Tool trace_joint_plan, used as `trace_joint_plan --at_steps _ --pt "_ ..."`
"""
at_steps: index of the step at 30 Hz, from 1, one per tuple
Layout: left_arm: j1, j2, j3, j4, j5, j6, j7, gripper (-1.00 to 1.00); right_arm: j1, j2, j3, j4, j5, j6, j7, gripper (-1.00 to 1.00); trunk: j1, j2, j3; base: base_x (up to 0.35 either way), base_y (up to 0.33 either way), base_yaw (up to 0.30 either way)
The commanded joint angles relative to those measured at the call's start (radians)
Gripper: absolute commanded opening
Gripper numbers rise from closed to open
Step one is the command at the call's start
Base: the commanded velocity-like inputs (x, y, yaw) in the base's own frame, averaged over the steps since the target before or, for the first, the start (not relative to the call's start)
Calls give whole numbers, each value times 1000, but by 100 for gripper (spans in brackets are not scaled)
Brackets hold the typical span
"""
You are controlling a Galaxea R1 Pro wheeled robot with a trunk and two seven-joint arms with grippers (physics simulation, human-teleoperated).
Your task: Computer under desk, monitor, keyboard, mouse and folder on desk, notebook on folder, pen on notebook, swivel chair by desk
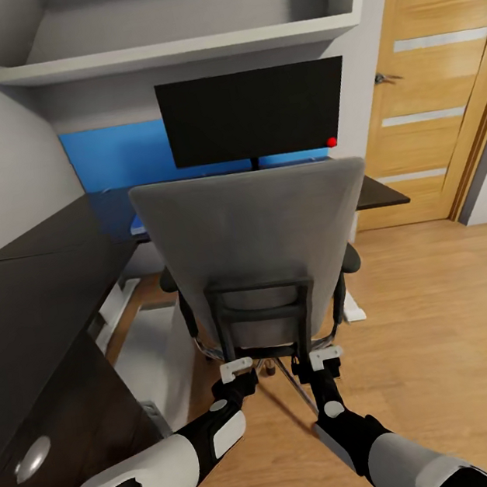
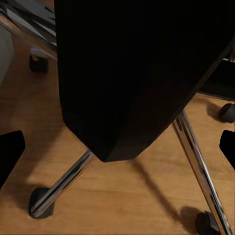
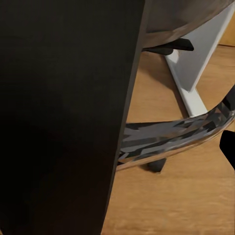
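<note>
The swivel chair [image 1: 254,234] stands with its grey back toward me, facing the desk [image 1: 38,284]. On the desk behind it is the black monitor [image 1: 254,112] with a red dot. My left gripper [image 1: 237,369] and right gripper [image 1: 325,356] sit at the bottom of the chair's black back frame [image 1: 262,311]. In the left wrist view the fingertips [image 2: 10,156] stand wide apart with the black frame [image 2: 137,73] between them, above chrome legs [image 2: 63,183]. One right fingertip [image 3: 229,149] shows far to the side. A light grey computer [image 1: 156,359] stands under the desk. A blue sliver [image 1: 137,226] lies on the desktop.
The L-shaped desk runs along my left, with a drawer knob [image 1: 32,459] close by. An oak door [image 1: 427,88] is at the right, with open oak floor [image 1: 445,322] in front of it. A white desk leg [image 3: 196,73] stands beyond the chair. A grey shelf [image 1: 173,50] hangs above the monitor.
</note>
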Motion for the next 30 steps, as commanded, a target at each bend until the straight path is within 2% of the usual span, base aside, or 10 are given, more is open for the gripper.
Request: trace_joint_plan --at_steps 1,14,20,30 --pt "-1 1 -6 -1 8 -6 6 100 -1 0 7 2 -4 -3 -8 100 0 0 -1 329 0 0" --pt "-1 2 -6 -1 8 -9 7 100 -1 0 7 2 -4 -3 -8 100 0 0 -1 286 -22 0" --pt "-1 2 -6 -1 8 -8 7 100 -1 0 7 2 -4 -3 -7 100 0 0 -1 -163 -213 0" --pt "-1 2 -5 -1 8 -10 7 100 -1 0 7 2 -4 -3 -7 100 0 0 -1 -303 -134 0"
